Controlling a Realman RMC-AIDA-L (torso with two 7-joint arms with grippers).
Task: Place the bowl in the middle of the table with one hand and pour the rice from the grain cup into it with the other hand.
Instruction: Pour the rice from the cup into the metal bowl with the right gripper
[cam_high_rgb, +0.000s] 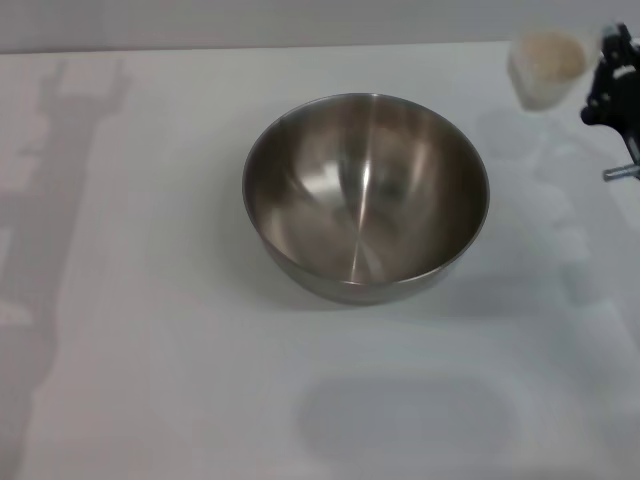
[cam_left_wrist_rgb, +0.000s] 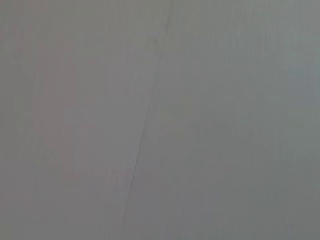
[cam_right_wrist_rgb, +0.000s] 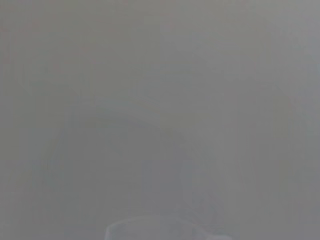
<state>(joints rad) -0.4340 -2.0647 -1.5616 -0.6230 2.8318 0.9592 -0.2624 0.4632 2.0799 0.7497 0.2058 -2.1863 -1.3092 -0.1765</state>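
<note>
The stainless-steel bowl (cam_high_rgb: 366, 195) stands upright and empty near the middle of the white table (cam_high_rgb: 150, 330). The translucent grain cup (cam_high_rgb: 545, 68) is held above the table at the far right, holding pale rice (cam_high_rgb: 548, 55). My right gripper (cam_high_rgb: 612, 85) is at the right edge of the head view, right beside the cup; it holds the cup by the rim. A faint curved rim, perhaps the cup (cam_right_wrist_rgb: 165, 227), shows in the right wrist view. My left gripper is out of view; only its arm's shadow (cam_high_rgb: 60, 200) lies on the table's left side.
The table's far edge (cam_high_rgb: 300, 48) runs just behind the cup. The left wrist view shows only a plain grey surface with a thin line (cam_left_wrist_rgb: 145, 130).
</note>
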